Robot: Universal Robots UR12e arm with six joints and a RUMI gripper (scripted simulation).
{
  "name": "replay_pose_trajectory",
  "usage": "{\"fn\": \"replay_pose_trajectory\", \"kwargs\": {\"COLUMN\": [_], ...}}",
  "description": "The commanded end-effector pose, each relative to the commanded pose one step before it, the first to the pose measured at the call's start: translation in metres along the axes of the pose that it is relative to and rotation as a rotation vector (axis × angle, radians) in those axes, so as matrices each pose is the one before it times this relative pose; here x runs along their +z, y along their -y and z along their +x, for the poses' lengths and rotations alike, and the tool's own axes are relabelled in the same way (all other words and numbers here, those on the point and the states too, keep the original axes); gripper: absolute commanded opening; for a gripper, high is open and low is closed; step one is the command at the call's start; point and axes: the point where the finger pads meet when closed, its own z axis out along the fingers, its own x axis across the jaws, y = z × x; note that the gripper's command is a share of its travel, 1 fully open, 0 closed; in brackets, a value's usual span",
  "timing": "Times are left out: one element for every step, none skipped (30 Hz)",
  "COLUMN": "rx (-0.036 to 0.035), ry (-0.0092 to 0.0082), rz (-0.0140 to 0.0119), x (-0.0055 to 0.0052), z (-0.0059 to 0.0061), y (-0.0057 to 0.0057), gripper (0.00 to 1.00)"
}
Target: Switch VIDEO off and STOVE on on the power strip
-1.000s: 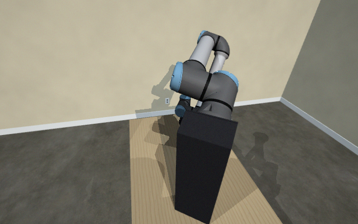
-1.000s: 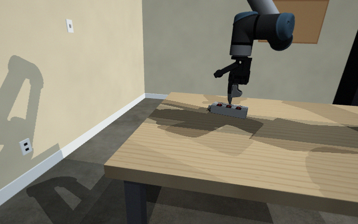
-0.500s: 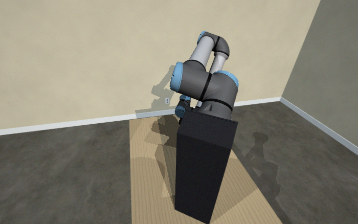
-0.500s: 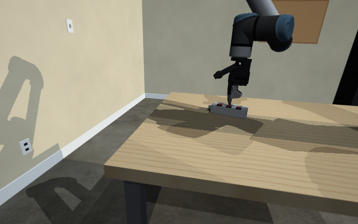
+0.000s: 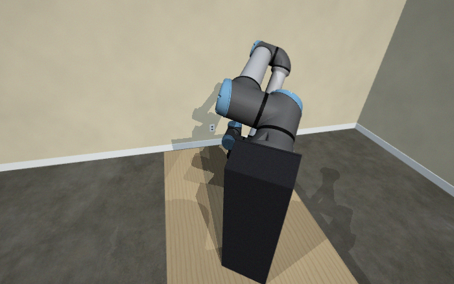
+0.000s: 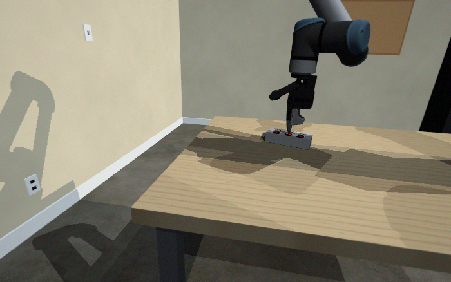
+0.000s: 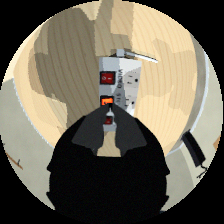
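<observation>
A grey power strip [image 6: 288, 138] lies right way up on the wooden table [image 6: 299, 186], near its far edge. It has three red rocker switches along its top. My gripper [image 6: 288, 129] is shut and empty, pointing straight down with its tips at the middle switch [image 6: 288, 134]. In the wrist view the strip [image 7: 119, 87] runs away from me. The far switch [image 7: 106, 77] is dull red, the middle switch [image 7: 107, 100] glows orange, and my shut fingertips cover the near part of the strip. The labels are too small to read.
The arm's black pedestal [image 5: 257, 207] stands at the table and hides the strip in the top view. A wall with sockets [image 6: 32, 183] runs along the left, beyond the table's edge.
</observation>
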Motion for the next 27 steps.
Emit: {"fn": "replay_pose_trajectory", "kwargs": {"rx": [-0.00005,-0.00001,0.0,0.0,0.0,0.0,0.0,0.0,0.0,0.0,0.0,-0.00003,-0.00007,-0.00013,-0.00036,-0.0002,-0.00026,-0.00019,0.00023,0.00023,0.0,0.0,0.0,0.0,0.0,0.0,0.0], "ry": [0.00017,0.00001,0.0,0.0,0.0,0.0,0.0,0.0,0.00001,0.0,0.0,0.00004,0.00009,0.00016,0.00038,0.00027,0.00034,0.00029,-0.00018,0.0,0.0,0.0,0.0,0.0,0.0,0.0,0.0], "rz": [0.00079,-0.00003,-0.00001,0.0,0.0,0.0,0.0,0.0,-0.00001,0.0,0.0,-0.00004,-0.0001,-0.00018,-0.00093,-0.00012,-0.00016,0.0001,-0.00004,0.0,0.0,0.0,0.0,0.0,0.0,0.0,0.0], "x": [0.00045,0.0,0.0,0.0,0.0,0.0,0.0,0.0,-0.00005,0.0,0.0,-0.00033,-0.00081,-0.00144,-0.00188,-0.00169,-0.0021,-0.00251,-0.00262,-0.00286,-0.00301,-0.00308,-0.00306,-0.00297,-0.00279,-0.00254,0.0], "z": [0.00049,0.0,0.0,0.0,0.0,0.0,0.0,0.0,0.0,0.0,0.0,-0.00001,-0.00004,-0.00006,-0.00026,-0.00034,-0.00043,-0.00043,0.00006,0.00001,0.0,0.0,0.0,0.0,0.0,0.0,0.0], "y": [0.00034,-0.00001,0.0,0.0,0.0,0.0,0.0,0.0,-0.00001,0.0,0.0,-0.00005,-0.00012,-0.00022,-0.00078,-0.00005,-0.00006,0.00002,-0.00002,-0.00001,-0.00001,-0.00002,-0.00001,-0.00001,-0.00001,-0.00001,0.0], "gripper": [0.0,0.0,0.0,0.0,0.0,0.0,0.0,0.0,0.0,0.0,0.0,0.0,0.0,0.0,0.0,0.0,0.0,0.0,0.0,0.0,0.0,0.0,0.0,0.0,0.0,0.0,0.0]}}
